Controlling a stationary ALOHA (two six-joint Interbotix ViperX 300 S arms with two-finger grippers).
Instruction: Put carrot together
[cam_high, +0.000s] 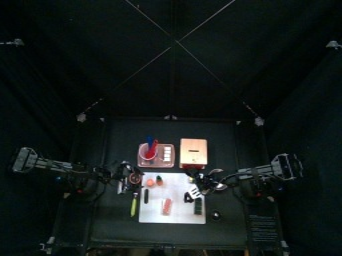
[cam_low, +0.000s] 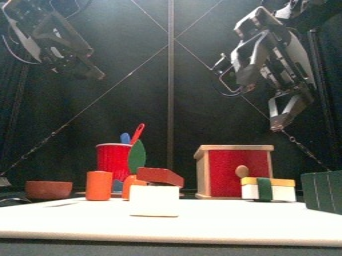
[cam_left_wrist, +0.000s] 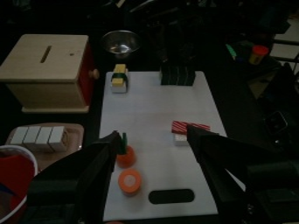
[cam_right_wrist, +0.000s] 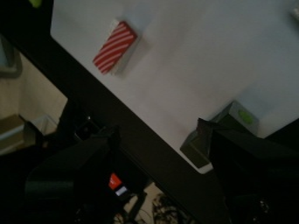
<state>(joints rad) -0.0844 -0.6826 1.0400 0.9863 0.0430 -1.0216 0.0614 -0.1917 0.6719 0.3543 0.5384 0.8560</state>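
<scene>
My left hand hangs above the near end of the white rectangular mat that lies on the black worktop, its two black jaws spread wide and holding nothing. The small orange toy carrot lies on the mat in two parts. The piece with the green tip and the short round orange chunk are just beside each other but not joined. Both show between my left jaws and neither jaw touches them. A red-and-white striped block lies on the same mat, apart from the carrot. At the mat's far end sits a small yellow, green and white block. A tan wooden box with a red side stands off the mat.

My right hand is raised over the mat's edge, with its jaws wide apart and empty. The striped block lies well clear of it.
</scene>
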